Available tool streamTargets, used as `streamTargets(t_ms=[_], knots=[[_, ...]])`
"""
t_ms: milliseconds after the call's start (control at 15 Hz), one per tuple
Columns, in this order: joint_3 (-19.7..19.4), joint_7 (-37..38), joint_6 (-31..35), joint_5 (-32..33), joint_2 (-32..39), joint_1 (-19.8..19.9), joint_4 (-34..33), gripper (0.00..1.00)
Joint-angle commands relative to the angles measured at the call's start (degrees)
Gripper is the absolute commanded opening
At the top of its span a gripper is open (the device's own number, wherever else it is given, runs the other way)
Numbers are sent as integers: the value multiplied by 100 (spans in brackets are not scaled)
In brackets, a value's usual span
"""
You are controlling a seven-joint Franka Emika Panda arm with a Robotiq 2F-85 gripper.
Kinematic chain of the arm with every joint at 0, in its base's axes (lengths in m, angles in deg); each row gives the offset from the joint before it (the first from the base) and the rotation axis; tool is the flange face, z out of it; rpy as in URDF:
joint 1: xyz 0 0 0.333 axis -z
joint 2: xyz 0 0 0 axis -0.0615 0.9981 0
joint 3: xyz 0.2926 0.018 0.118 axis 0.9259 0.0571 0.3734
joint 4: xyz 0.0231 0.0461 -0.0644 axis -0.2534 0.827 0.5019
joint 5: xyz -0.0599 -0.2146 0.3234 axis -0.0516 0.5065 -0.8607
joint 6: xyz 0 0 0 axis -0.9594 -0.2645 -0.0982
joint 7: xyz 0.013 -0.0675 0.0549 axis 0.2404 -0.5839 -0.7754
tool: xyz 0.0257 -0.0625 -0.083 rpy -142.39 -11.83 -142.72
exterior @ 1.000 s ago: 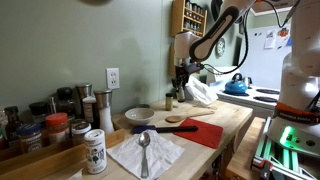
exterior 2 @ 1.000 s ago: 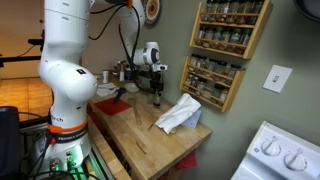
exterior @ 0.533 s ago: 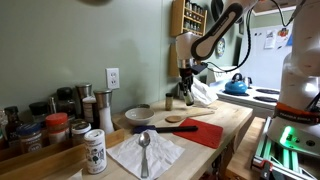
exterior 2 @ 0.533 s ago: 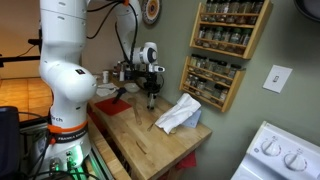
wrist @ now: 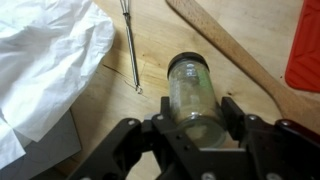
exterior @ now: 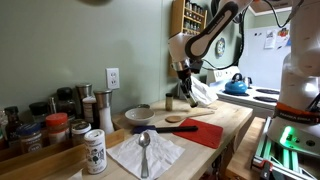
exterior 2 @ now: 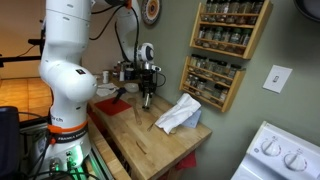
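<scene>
The robot's claw (exterior 2: 145, 97) has slid sideways above the wooden surface (exterior 2: 140, 135) over the past second. An exterior view shows it drawn farther from the crumpled white cloth (exterior 2: 178, 113) it hung near a moment ago. The load in its grip has not changed.

The claw stays clenched on a small glass jar (wrist: 193, 85) with a dark lid, its two fingers (wrist: 232, 112) pressed against opposite sides of the clear body. The jaws stand only as wide as the jar itself. In the wrist view the jar sits squarely between the fingers, lid end pointing away from the claw's base. Its bottom hangs above the wood.

In that wrist view a wooden spoon (wrist: 235, 50) lies slantwise on the boards just beside the jar, and the edge of a red mat (wrist: 305, 45) shows beyond it. On the jar's other side a thin metal rod (wrist: 130, 45) lies near it on the bare wood. The white cloth (wrist: 45, 55) fills the corner past the rod.

In an exterior view the claw (exterior: 184, 92) hangs under the arm in front of the green wall. The white cloth (exterior: 200, 92) lies close behind it and the red mat (exterior: 205, 132) nearer the surface's front edge.
</scene>
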Motion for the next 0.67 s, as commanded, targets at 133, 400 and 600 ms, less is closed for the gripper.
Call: streamTargets(t_ms=[133,400,600], knots=[[119,-368,-227,414,675,-148,-597,28],[85,-511,-213,533,990,-224,-860,28],[75,-624,-213,536,1055,-240,-909,32]])
